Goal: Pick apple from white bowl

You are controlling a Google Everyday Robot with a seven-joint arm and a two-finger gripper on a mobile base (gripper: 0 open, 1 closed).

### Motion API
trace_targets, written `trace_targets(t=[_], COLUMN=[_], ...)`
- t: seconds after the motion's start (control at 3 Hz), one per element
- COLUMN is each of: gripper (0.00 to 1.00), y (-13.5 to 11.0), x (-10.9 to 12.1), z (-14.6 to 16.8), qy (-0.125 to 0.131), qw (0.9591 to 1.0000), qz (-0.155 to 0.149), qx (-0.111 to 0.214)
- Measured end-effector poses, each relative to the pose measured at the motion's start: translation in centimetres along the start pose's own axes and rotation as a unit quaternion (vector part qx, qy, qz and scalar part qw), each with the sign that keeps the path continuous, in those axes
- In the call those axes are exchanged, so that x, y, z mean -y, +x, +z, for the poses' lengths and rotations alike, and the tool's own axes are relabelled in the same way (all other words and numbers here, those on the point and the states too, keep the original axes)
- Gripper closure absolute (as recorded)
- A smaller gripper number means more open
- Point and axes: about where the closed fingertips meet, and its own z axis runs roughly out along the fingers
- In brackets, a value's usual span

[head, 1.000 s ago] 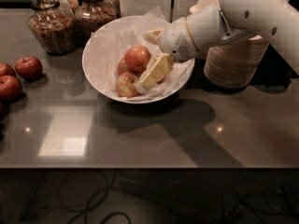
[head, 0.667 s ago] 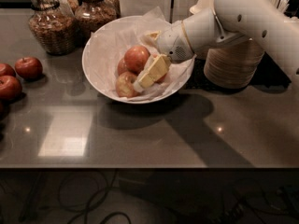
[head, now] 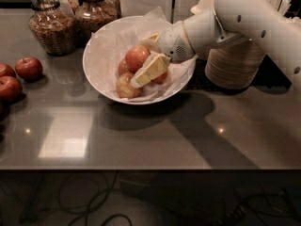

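A: Hand (head: 142,60)?
B: Down inside the white bowl (head: 92,55), reaching in over the right rim. Spread open, nothing gripped. Lower finger (head: 150,69) lies slanted across the pile; the other one only peeks out at the far side.
A: Target?
B: Top apple (head: 136,55), red, on the crinkled paper (head: 106,46) mid-bowl. It sits between the two fingers, toward the tips, left of the wrist. Can't tell if either finger touches it.
A: So the move?
B: My guess: squeeze across it near-to-far, then lift straight up. The risk is that the lower finger, lying over the other apples (head: 124,86), drags one along.
A: Outside the bowl?
B: Stacked beige bowls (head: 235,67) just right, behind the arm. Jars (head: 49,29) at the back left. Loose apples (head: 28,68) on the worktop (head: 141,140), close together.
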Motion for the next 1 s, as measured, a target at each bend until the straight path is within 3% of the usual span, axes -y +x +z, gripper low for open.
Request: trace_targets(t=[1.0], gripper=[0.89], y=[0.0], x=[0.0], z=[0.01], qy=[0.0], qw=[1.0], qz=[0.0], qx=[0.0])
